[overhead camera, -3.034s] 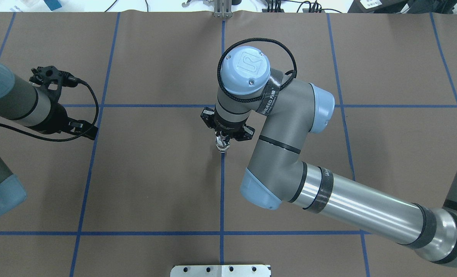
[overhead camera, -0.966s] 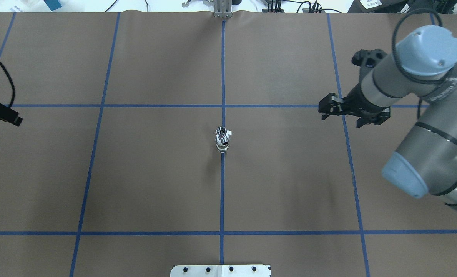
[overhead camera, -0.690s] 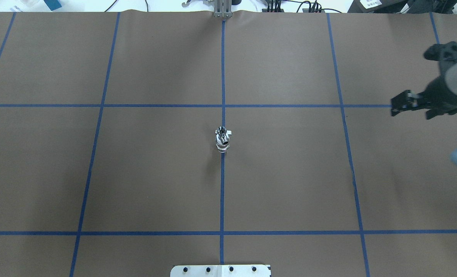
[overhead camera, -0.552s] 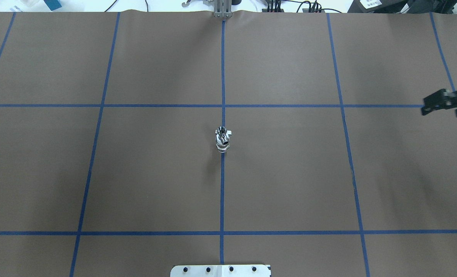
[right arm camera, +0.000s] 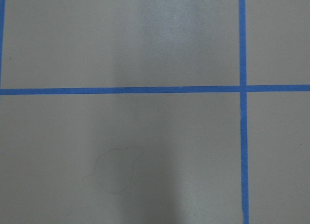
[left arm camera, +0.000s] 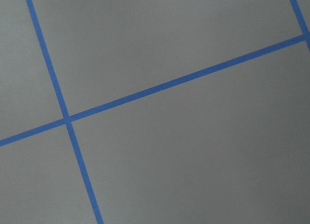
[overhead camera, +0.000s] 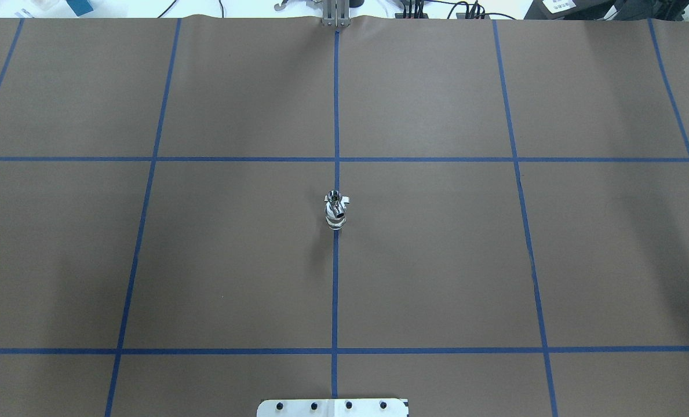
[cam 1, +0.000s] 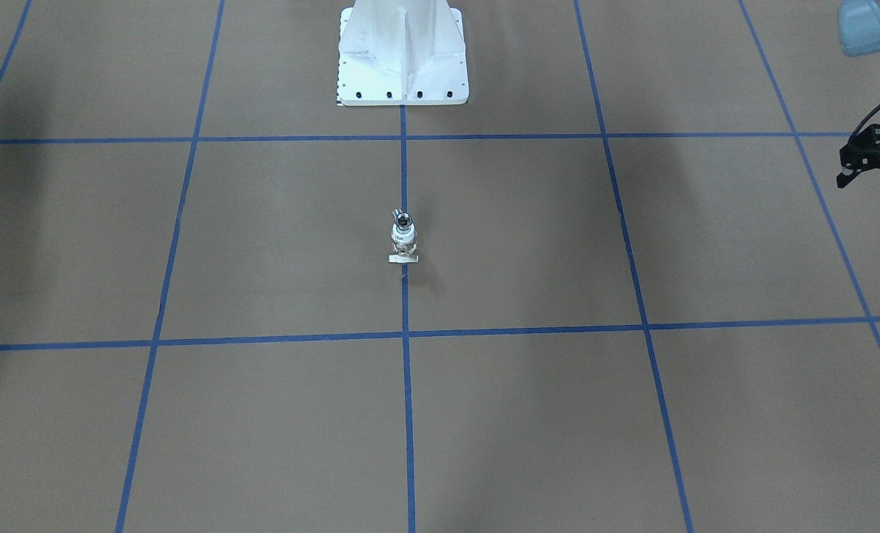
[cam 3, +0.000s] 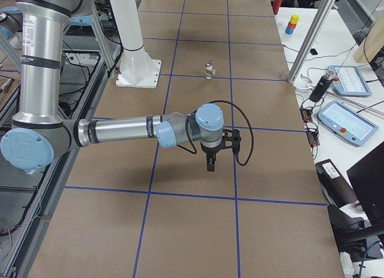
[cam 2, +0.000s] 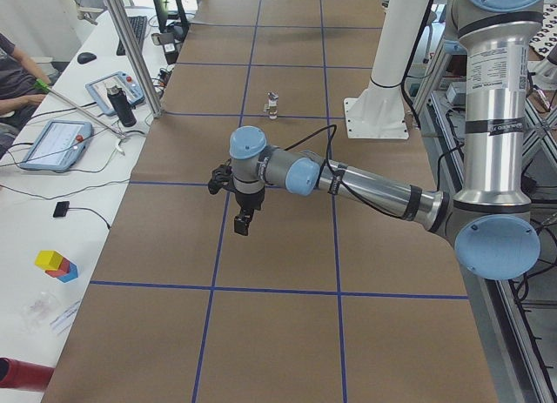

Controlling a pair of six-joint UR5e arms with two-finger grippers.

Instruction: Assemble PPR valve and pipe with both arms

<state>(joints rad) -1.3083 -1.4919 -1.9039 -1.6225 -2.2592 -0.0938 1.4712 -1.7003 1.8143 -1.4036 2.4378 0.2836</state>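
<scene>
Same build on both: the left arm (cam 2: 374, 190) and right arm (cam 3: 120, 131) are made of silvery-grey tubes, black-banded, capped with round light-blue joint covers (cam 2: 496, 246). Black lettering (cam 2: 494, 90) is printed down the uprights; a black cable (cam 3: 243, 134) is looped at each wrist.

PPR valve (cam 1: 404, 240) and pipe (cam 1: 404, 220) form one tiny upright stack mid-table. Too small to tell where the valve ends and the pipe starts, or how far the thread is seated. The far side view shows just a speck.

Left gripper (cam 1: 875, 159) is cut by the front view's right edge. Only black bracket parts and cable show, so the jaws are unreadable. The left arm (cam 1: 863, 26) there is just a blue joint cap clipped at the corner.

Right gripper (cam 3: 210, 162) shows only in the side view, small and dark. Can't tell whether it is spread or closed.

Operator (cam 2: 13, 72) is cut by the frame edge, with only an arm and part of the torso showing.
</scene>
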